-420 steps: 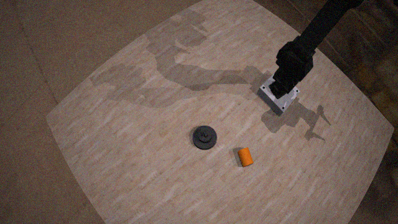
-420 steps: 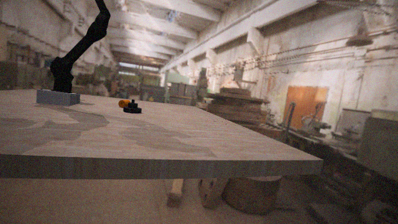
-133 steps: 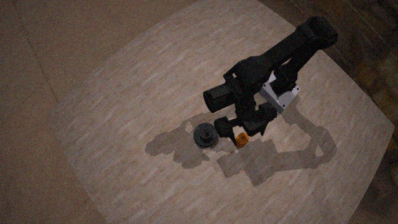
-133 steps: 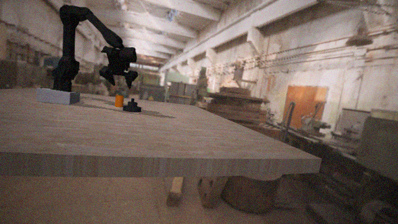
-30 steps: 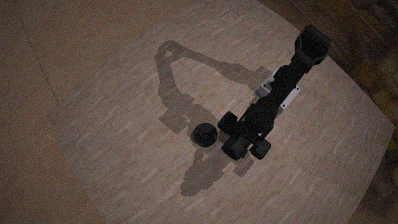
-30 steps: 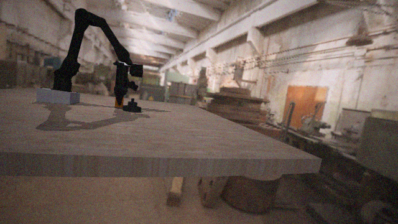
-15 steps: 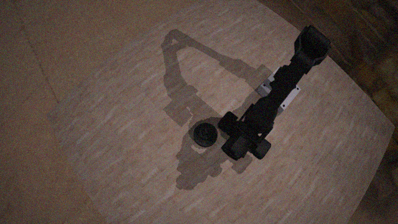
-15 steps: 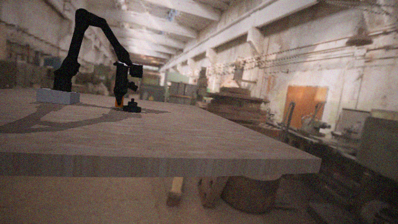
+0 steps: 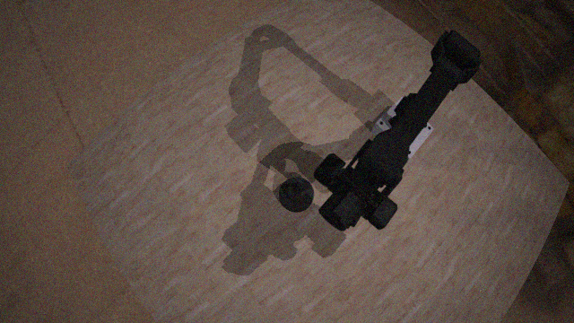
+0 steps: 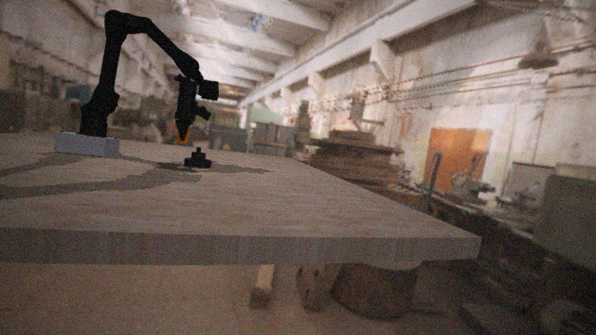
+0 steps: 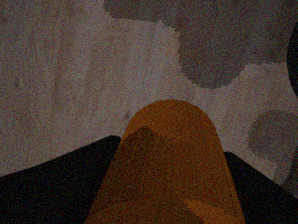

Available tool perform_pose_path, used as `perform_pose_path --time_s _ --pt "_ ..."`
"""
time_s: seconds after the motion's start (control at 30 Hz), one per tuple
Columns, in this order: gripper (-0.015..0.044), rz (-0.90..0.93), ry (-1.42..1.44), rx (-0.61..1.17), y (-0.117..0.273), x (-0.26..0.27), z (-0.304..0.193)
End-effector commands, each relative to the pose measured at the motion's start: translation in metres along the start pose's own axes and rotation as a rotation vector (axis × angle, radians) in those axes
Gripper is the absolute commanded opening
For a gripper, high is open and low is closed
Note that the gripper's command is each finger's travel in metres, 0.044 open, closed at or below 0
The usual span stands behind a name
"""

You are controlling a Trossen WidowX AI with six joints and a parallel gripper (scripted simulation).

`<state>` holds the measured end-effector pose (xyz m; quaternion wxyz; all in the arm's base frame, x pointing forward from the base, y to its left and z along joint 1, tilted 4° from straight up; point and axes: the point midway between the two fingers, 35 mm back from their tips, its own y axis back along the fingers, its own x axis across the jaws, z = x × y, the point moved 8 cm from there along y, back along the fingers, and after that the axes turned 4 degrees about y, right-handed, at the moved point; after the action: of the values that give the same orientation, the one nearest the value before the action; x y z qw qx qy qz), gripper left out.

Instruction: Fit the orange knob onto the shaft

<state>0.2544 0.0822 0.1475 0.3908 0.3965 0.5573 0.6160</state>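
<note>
The orange knob (image 10: 182,141) (image 11: 170,165) is between the black fingers of my gripper (image 10: 183,134) (image 11: 170,155), which is shut on it. In the exterior view the knob hangs above the table, a little to the left of the pedestal and higher than the shaft's top. The dark round pedestal (image 9: 296,194) (image 10: 197,162) stands on the table, and its dark shaft (image 10: 198,151) points up. The pedestal's edge (image 11: 295,57) shows at the right of the wrist view. The arm hides the knob in the top view. The knob's hole and both flat sides cannot be seen.
The arm's pale base block (image 9: 421,140) (image 10: 87,143) is behind the gripper on the wooden table (image 9: 179,179) (image 10: 289,205). The arm's shadow falls across the table and around the pedestal. The table's near edge shows in the exterior view.
</note>
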Motion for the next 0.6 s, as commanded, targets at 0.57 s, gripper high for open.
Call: perform_pose_path --time_s 0.57 --pt "0.0 -0.003 0.002 -0.006 0.076 -0.004 -0.004"
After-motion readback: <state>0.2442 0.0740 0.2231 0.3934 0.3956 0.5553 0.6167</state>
